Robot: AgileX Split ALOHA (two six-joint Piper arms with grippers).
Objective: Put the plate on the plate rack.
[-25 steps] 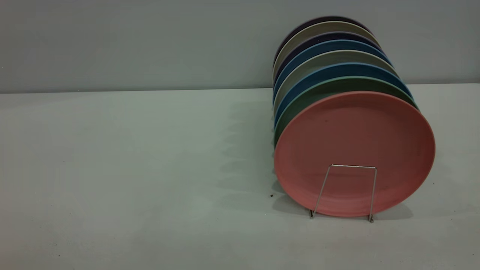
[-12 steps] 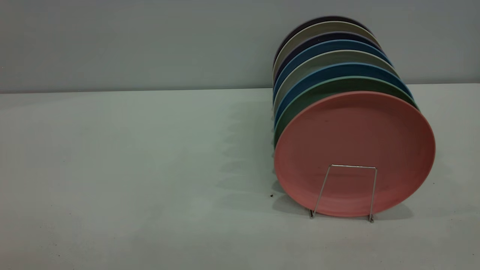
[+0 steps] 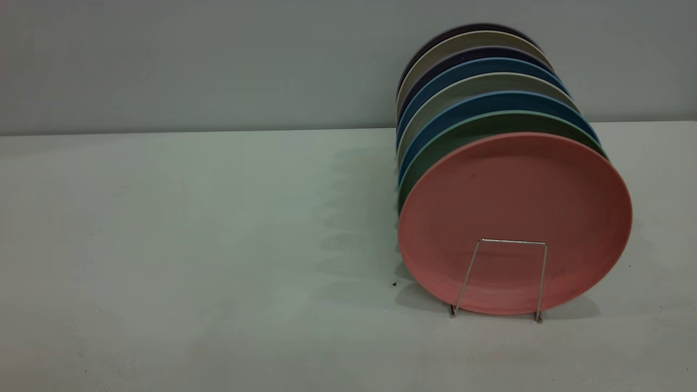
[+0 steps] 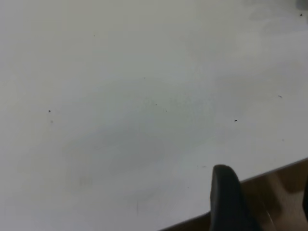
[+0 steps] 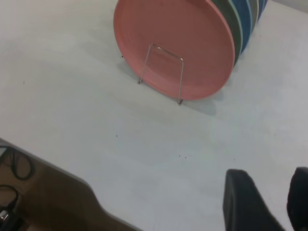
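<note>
Pink plate [image 3: 514, 218] upright in plate rack [image 3: 503, 277] — table [image 3: 190, 245] beside.

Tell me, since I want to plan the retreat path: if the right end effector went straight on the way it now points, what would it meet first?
Probably bare table. The right end effector points across it toward the plate standing in the plate rack, apart from both. If it cleared the table, the plate would come next; depth is unclear.

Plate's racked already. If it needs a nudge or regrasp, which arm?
Right, probably. Its wrist view shows the plate upright in the plate rack; the left wrist view shows only bare table.
</note>
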